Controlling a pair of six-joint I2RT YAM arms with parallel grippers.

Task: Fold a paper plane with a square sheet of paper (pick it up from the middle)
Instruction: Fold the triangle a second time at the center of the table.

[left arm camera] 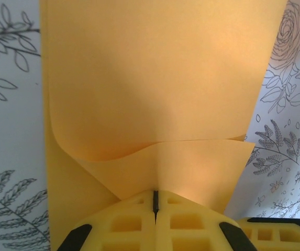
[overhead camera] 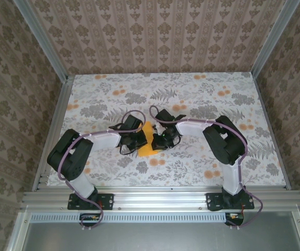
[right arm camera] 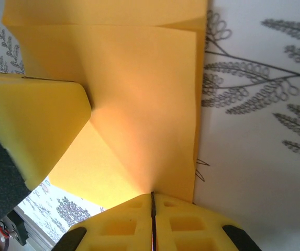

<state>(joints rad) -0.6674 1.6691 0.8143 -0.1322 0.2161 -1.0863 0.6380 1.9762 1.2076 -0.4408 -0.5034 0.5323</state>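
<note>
The square sheet of paper (overhead camera: 146,151) is bright orange, partly folded, and lies on the flowered table between the two grippers. In the left wrist view the sheet (left arm camera: 155,78) has a lifted flap that curves up from my left gripper (left arm camera: 155,192), whose jaws are shut on that flap's edge. In the right wrist view creases in the sheet (right arm camera: 139,89) fan out from my right gripper (right arm camera: 152,194), which is shut on the paper too. The two grippers face each other closely, left gripper (overhead camera: 138,140) and right gripper (overhead camera: 159,141). No finished paper plane shape is visible.
The flowered tablecloth (overhead camera: 202,104) covers the table, with patterned walls on three sides and a metal rail (overhead camera: 160,198) at the near edge. One of the left gripper's yellow fingers (right arm camera: 34,125) lies on the paper right beside the right gripper.
</note>
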